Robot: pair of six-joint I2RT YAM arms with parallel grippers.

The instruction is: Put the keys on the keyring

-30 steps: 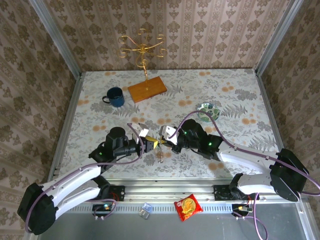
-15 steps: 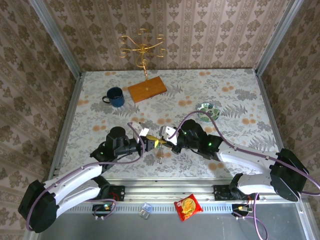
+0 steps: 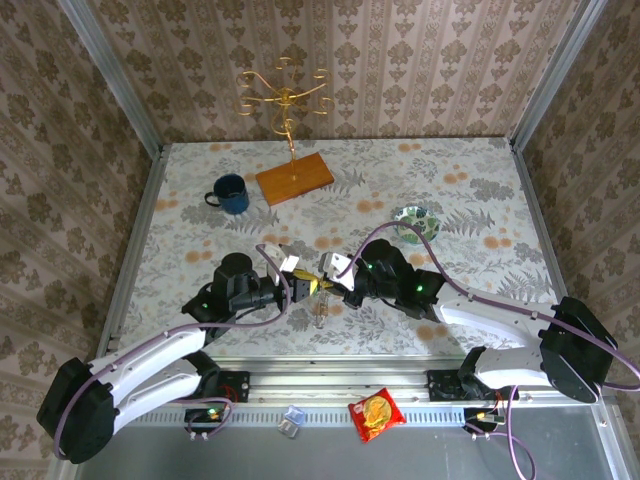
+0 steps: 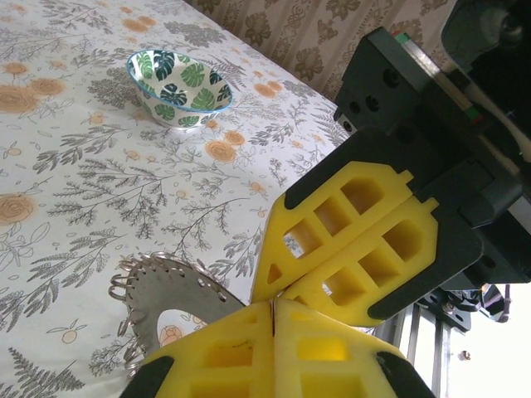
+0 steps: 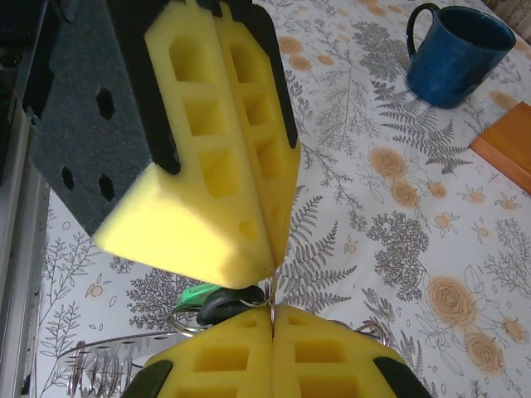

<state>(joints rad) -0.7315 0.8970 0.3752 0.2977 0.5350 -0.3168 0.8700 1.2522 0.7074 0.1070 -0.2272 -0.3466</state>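
Observation:
My two grippers meet tip to tip over the near middle of the table. The left gripper (image 3: 309,287) (image 4: 273,305) is shut, with a thin wire pinched in its yellow pads. Facing it, the right gripper (image 3: 329,284) (image 5: 272,311) is shut on the same thin wire loop, the keyring (image 5: 271,290). In the right wrist view the loop runs from my pads up to the left gripper's fingertips (image 5: 249,240). The keys hang left of it: a green head (image 5: 192,293) and a dark head (image 5: 228,305). Their blades are hidden.
A flat grey ring with wire coils (image 4: 162,294) (image 5: 99,365) hangs below the grippers. A leaf-patterned bowl (image 3: 417,220) (image 4: 178,83) stands to the right. At the back left are a blue mug (image 3: 231,193) (image 5: 456,54) and a wooden base (image 3: 294,178) with a gold stand.
Both grippers stay shut and pressed together. The pair has barely moved.

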